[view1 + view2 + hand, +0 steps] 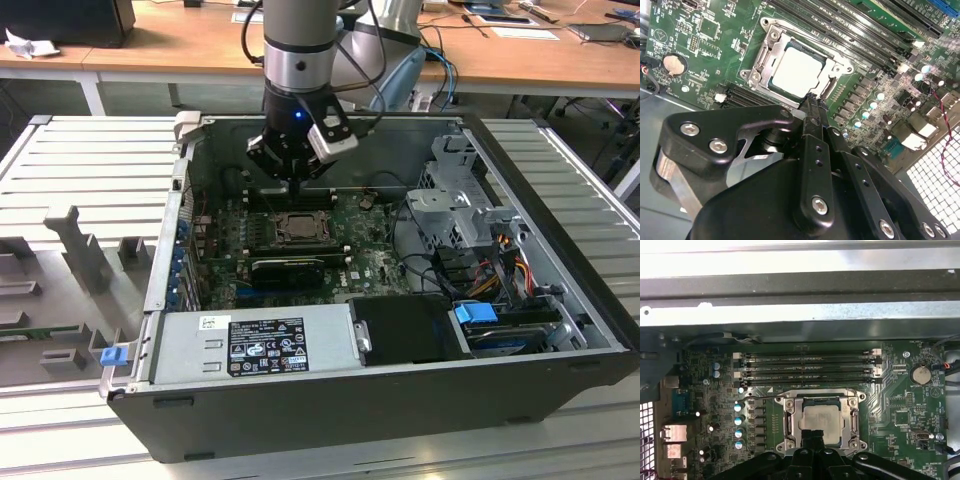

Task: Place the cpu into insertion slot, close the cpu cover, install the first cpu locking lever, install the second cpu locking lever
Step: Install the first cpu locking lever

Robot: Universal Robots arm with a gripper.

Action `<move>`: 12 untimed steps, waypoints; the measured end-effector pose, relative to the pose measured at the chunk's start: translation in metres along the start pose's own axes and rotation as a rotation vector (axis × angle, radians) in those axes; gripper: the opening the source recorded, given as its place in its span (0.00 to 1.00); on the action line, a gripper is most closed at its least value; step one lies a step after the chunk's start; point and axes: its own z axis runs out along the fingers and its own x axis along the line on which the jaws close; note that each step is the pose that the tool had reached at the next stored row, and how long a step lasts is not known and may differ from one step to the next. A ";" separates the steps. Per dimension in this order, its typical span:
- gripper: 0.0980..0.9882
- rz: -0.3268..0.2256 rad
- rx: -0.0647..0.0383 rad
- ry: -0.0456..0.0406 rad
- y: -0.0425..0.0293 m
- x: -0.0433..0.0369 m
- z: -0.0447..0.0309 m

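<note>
the gripper (292, 176) hangs inside the open case (400, 400), low over the green board (372, 262), close above the slot's edge. in both wrist views its fingers (812, 107) look pressed together, narrow, with nothing between them that we can see. the cpu (797, 74) sits flat in the slot (754, 75), and its pale top shows through the window of the cover (771, 47), which lies down over it. in the first wrist view the fingers overlap the side of the cover away from the memory slots (805, 367); we cannot tell whether they touch it. a thin rod (762, 397) lies along the slot's side nearest the memory slots. a coin cell (920, 374) sits on the board, apart from the slot.
</note>
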 end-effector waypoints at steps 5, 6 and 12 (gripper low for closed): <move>0.01 -0.008 -0.014 0.0005 -0.0002 0.0079 0.0004; 0.01 -0.016 -0.015 0.0007 -0.0002 0.0081 0.0006; 0.01 -0.111 -0.025 0.0031 -0.0006 0.0166 0.0014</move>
